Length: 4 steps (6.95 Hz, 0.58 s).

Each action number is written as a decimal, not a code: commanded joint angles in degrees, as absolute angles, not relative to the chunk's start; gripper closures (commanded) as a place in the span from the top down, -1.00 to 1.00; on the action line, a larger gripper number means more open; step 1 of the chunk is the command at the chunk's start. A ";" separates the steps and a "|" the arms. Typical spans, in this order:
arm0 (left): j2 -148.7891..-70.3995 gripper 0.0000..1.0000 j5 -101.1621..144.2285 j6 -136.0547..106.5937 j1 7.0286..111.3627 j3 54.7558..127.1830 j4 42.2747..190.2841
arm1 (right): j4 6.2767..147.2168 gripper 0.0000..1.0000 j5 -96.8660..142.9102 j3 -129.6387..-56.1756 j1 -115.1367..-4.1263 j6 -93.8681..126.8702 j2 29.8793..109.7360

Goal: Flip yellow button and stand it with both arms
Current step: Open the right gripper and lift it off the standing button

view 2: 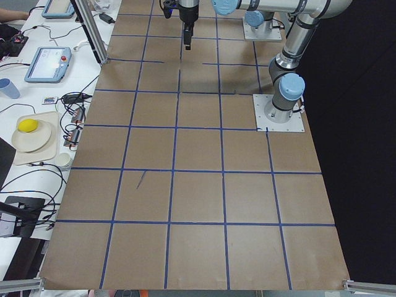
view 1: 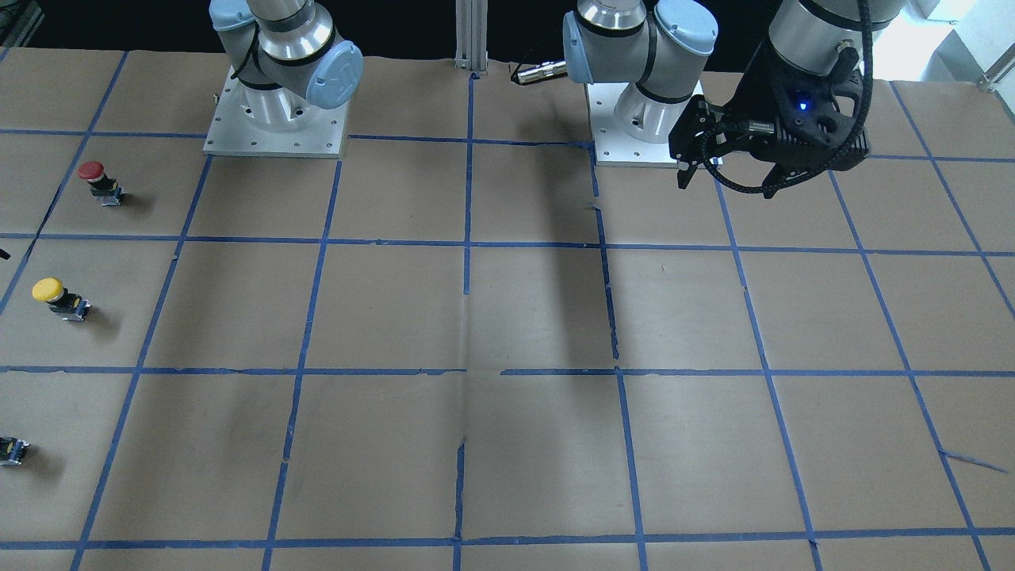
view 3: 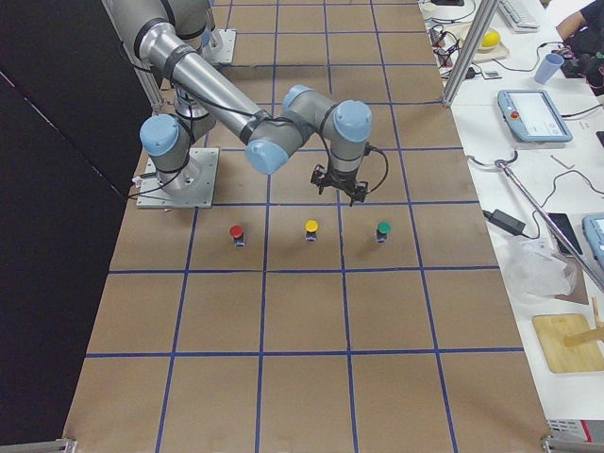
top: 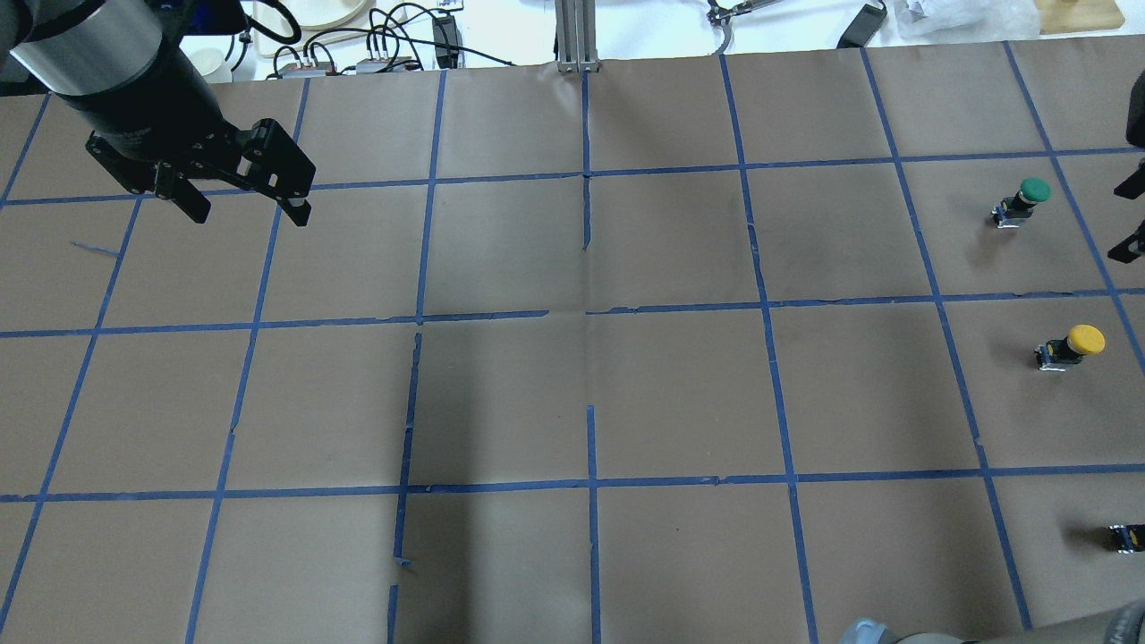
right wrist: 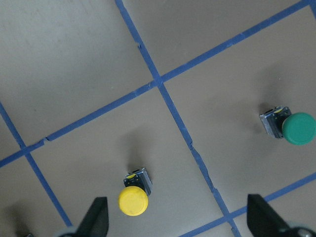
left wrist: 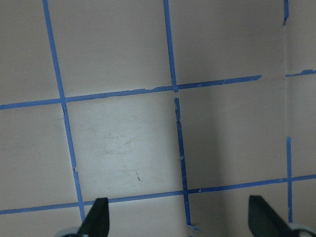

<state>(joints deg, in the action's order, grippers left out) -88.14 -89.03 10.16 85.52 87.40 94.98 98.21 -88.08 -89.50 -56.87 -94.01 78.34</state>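
At far left we see the left gripper point(top: 250, 211) spread wide, holding nothing. At far right the yellow button point(top: 1072, 345) stands cap-up, a round yellow cap on a black-grey body, below the right gripper point(right wrist: 177, 219), which is equally wide open and empty.

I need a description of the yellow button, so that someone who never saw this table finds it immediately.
On the brown table gridded with blue tape, look toward the robot's right end, where three small push buttons sit in a row. The yellow button is the middle one, between the red-capped button and the green-capped button; only its round cap is yellow.
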 commanded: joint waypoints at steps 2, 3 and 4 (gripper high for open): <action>-87.98 0.99 -89.03 10.20 85.52 87.63 94.92 | 88.86 0.99 -88.59 -77.80 -74.37 -68.20 78.40; -87.89 0.99 -89.03 10.20 85.52 87.63 94.92 | 88.60 0.99 -88.59 -77.78 -80.01 -55.76 78.40; -87.89 0.99 -89.03 10.20 85.52 87.63 94.92 | 89.29 0.99 -87.81 -77.78 -84.85 -39.97 78.49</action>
<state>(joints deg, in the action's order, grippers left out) -87.92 -89.03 10.20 85.52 87.62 94.93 88.98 -88.32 -78.13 -78.30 -57.15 78.41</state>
